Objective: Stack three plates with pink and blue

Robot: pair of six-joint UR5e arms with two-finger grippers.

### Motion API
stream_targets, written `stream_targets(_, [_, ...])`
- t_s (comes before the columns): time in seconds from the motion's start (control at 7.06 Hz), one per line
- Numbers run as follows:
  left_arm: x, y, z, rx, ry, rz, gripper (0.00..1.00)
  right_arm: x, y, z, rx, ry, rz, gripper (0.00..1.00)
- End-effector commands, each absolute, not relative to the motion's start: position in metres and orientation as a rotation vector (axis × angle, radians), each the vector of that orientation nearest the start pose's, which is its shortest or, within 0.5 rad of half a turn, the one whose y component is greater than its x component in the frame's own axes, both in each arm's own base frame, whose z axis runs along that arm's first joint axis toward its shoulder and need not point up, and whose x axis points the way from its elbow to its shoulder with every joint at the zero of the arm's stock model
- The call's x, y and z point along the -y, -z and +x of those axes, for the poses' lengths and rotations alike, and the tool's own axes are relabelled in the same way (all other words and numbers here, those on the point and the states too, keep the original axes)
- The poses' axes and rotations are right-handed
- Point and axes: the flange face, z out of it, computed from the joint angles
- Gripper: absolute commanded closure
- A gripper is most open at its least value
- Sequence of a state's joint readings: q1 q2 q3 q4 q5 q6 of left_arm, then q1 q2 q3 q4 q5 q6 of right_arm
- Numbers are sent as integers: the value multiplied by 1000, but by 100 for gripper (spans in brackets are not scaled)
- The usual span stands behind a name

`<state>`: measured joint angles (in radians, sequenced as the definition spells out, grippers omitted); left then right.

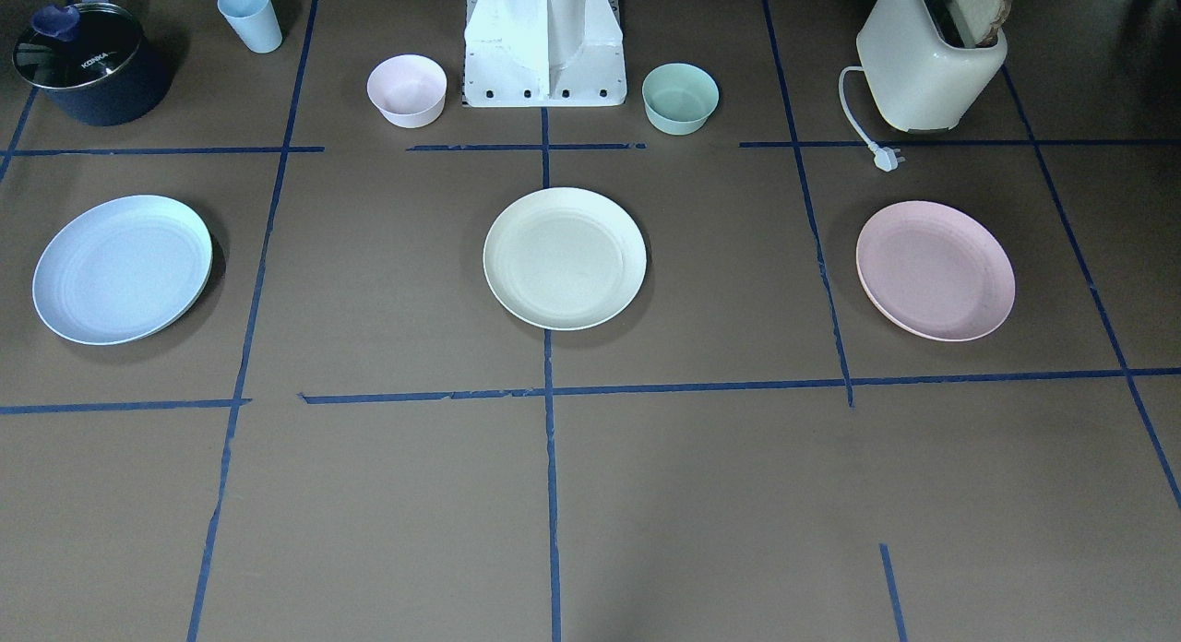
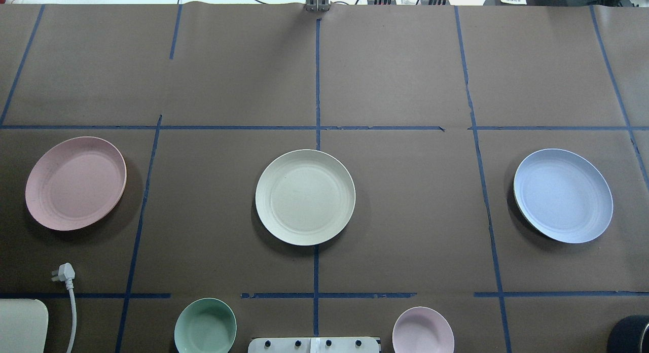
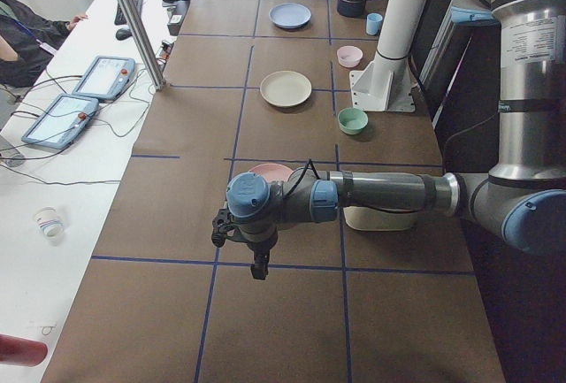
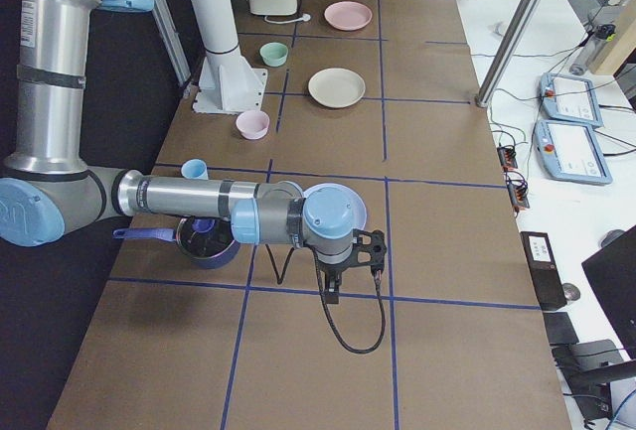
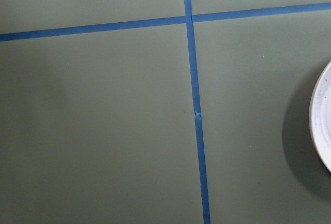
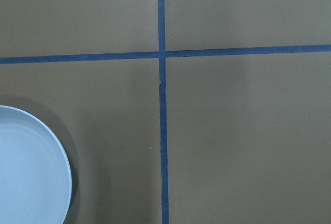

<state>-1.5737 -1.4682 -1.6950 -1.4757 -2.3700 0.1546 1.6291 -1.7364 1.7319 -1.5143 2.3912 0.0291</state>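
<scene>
No plate had yet been stacked. In the overhead view the cream plate (image 2: 304,197) lay at the centre. The pink plate (image 2: 76,183) was well apart at its 9 o'clock and the blue plate (image 2: 563,195) well apart at its 3 o'clock, all flat on the table (image 2: 405,79).

The left gripper (image 3: 258,268) and the right gripper (image 4: 331,289) were seen only from the table's ends, each held above bare paper just outside its nearest plate. Whether their fingers stood apart or together could not be told.

The first pick was still to be made. A shallow rim would best be taken at the edge, with one finger slipped under the lip. The plate should be kept level and set down centred on the cream one.

The table was covered in matte brown paper gridded with blue tape (image 2: 317,89). A pot (image 1: 88,65), cup (image 1: 251,17), pink bowl (image 1: 407,89), green bowl (image 1: 680,97) and toaster (image 1: 927,65) were lined along the robot's edge. Teach pendants (image 3: 104,76) lay on a white bench alongside.
</scene>
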Motion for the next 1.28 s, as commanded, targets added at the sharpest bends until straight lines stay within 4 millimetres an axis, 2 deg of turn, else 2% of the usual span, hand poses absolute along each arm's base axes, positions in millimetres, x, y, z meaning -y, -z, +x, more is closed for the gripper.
stream_targets(0.0, [443,-657,-63,-804,-113,-13,0,421,-646,85,823,-61,61,0])
stream_targets(0.71, [443,-657,-63,-804,-112,-11,0,422,-645,85,827,-60,65,0])
stream_targets(1.13, [445,-639,-57,-883,-83,1,0,421,-644,85,829,-60,66,0])
